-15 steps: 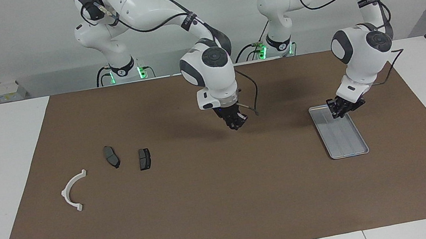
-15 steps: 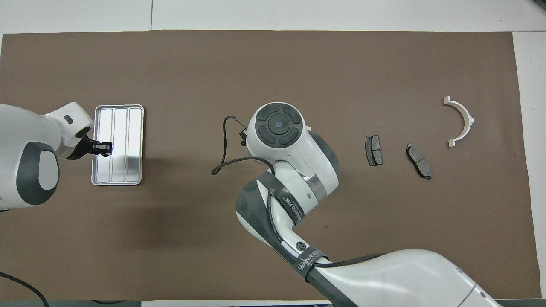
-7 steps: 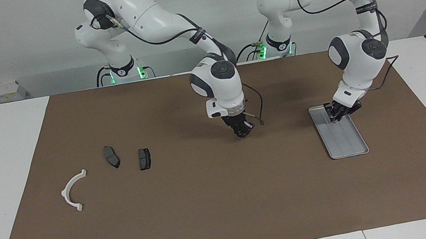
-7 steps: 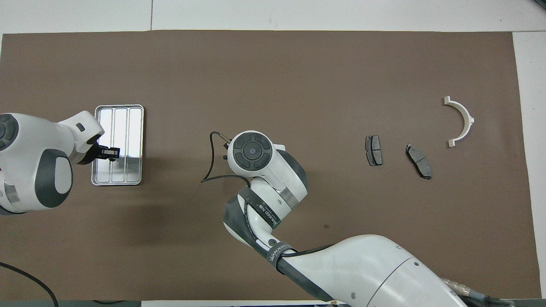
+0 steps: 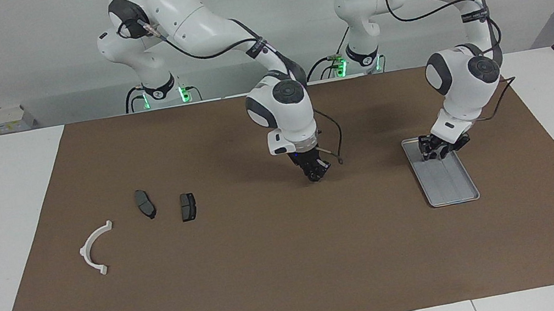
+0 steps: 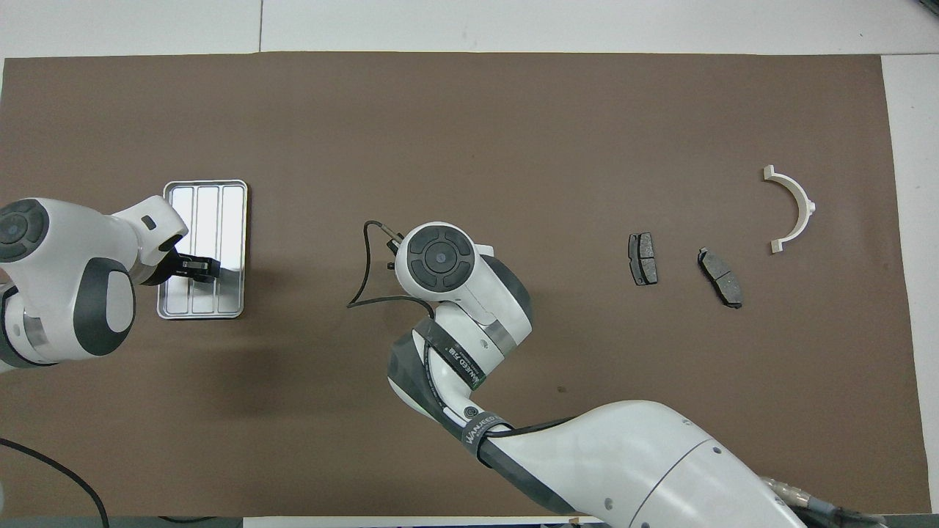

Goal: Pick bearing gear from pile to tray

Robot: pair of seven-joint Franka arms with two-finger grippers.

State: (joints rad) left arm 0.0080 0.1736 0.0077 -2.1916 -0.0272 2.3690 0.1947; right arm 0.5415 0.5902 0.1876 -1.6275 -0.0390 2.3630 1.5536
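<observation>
The pile lies toward the right arm's end of the mat: two dark grey pads (image 5: 145, 204) (image 5: 188, 207) and a white arc bracket (image 5: 96, 248), also seen from overhead as pads (image 6: 642, 259) (image 6: 720, 277) and bracket (image 6: 792, 209). The silver tray (image 5: 452, 189) (image 6: 220, 202) sits toward the left arm's end. My left gripper (image 5: 435, 151) (image 6: 200, 268) hangs low over the tray's end nearer to the robots. My right gripper (image 5: 316, 172) points down just above the middle of the mat, and its own wrist hides it from overhead. No bearing gear shows.
A brown mat (image 5: 296, 275) covers most of the white table. A thin cable (image 6: 363, 282) loops out from the right wrist. A tiny dark speck (image 6: 561, 389) marks the mat near the right arm's forearm.
My left gripper has dropped lower and slid further in over the tray. The right arm has come down over the middle of the mat and shifted slightly toward the tray.
</observation>
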